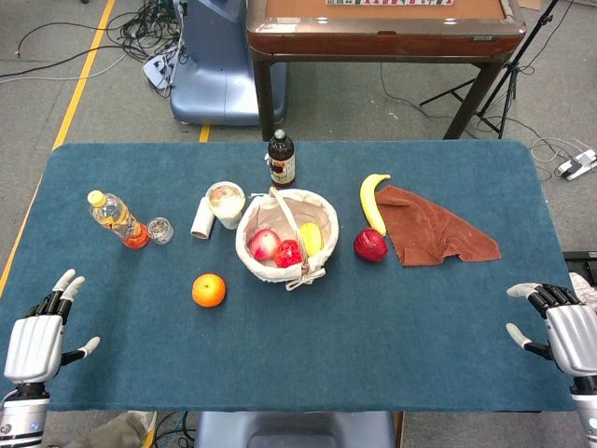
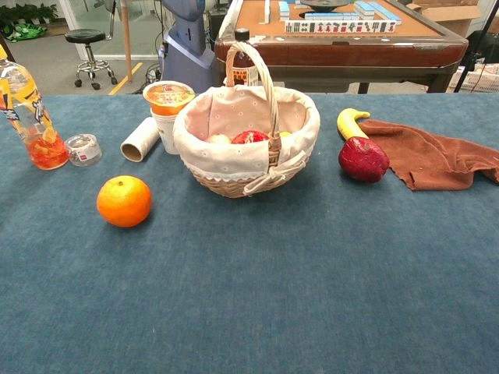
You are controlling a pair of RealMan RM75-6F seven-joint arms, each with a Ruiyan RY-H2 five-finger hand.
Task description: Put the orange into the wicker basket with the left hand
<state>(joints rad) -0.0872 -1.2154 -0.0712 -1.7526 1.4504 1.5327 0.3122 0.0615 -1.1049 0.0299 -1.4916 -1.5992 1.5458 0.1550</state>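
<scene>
While the orange [image 1: 209,290] sits on the table left of the basket [image 1: 252,233], nothing is done: your left hand [image 1: 39,336] rests released, empty, well apart.

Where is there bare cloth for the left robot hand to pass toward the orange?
Bare cloth runs from the left robot hand to the orange, and along the table's near edge. It is crowded behind: bottle, cup, wicker basket.
</scene>
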